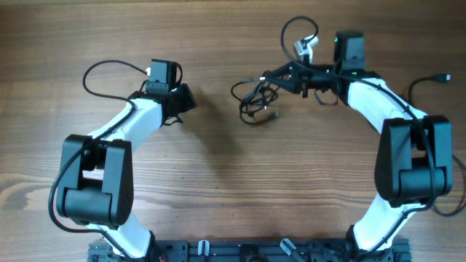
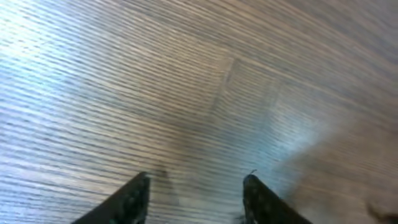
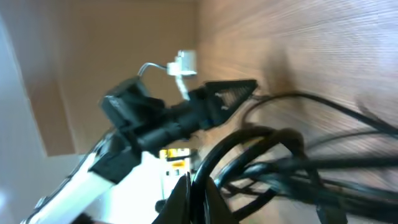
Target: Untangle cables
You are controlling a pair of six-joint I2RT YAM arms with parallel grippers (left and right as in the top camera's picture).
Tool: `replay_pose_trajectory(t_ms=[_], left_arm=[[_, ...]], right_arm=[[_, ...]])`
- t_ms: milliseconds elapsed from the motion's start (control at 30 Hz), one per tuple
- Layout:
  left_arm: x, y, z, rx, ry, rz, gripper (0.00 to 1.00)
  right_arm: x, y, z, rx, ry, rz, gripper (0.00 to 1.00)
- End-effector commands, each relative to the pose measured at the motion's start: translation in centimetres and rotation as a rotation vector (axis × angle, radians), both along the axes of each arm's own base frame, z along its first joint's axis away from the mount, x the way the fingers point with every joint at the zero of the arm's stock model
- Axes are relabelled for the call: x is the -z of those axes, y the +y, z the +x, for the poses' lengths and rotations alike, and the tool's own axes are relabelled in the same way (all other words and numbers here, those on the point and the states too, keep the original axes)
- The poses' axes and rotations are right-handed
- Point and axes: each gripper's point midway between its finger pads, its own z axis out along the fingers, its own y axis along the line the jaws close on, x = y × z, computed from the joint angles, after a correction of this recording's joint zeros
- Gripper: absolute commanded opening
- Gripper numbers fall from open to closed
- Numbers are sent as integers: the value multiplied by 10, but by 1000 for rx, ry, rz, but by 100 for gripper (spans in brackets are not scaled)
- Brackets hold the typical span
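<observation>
White arm links, black joints, black wiring

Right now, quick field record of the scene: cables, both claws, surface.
cables: thin black tangle, centre-right held up off the table by the right claw, loops overlapping
left claw: open, nothing between fingers, over bare wood
right claw: at the tangle's upper right edge; wrist view shows cable strands right against its fingers; shut on the cable
table: wood grain
task state: cables still bunched, not separated
</observation>
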Motion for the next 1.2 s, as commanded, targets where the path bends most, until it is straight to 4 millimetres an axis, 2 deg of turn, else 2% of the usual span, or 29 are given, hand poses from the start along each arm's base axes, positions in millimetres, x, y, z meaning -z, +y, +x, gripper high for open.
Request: replay_pose_trajectory(t_ms=[0, 133, 200, 267, 333, 400, 567, 667, 733, 833, 967, 1067, 1167], left_arm=[[-20, -25, 3, 78, -29, -128, 65], [-30, -38, 2, 120, -39, -207, 73], [-37, -47, 0, 162, -37, -312, 75], [-44, -49, -1, 184, -35, -390, 76], [-48, -44, 0, 180, -35, -437, 78], [-51, -36, 1, 171, -37, -476, 80], [-55, -35, 1, 176, -40, -511, 84], [-54, -37, 1, 182, -40, -513, 88], [-54, -38, 1, 186, -39, -521, 88], [-54, -39, 1, 186, -39, -522, 89], [-54, -39, 1, 187, -39, -522, 91], [-54, -40, 0, 189, -38, -522, 92], [-53, -38, 1, 185, -41, -513, 89]], right_arm=[[13, 13, -5, -36, -128, -95, 4], [13, 43, -23, -124, -174, -94, 4], [11, 62, -30, -161, -201, -91, 4], [15, 69, -26, -133, -180, -124, 4], [19, 73, -19, -92, -175, -163, 4], [14, 80, -17, -96, -212, -153, 4], [-23, 108, -51, -321, -478, 44, 4], [-32, 119, -68, -401, -551, 110, 4], [-41, 128, -87, -482, -629, 181, 4], [-43, 135, -94, -507, -650, 196, 4], [-69, 136, -120, -645, -725, 351, 4], [-79, 141, -123, -664, -753, 361, 4], [-80, 141, -121, -661, -742, 357, 4]])
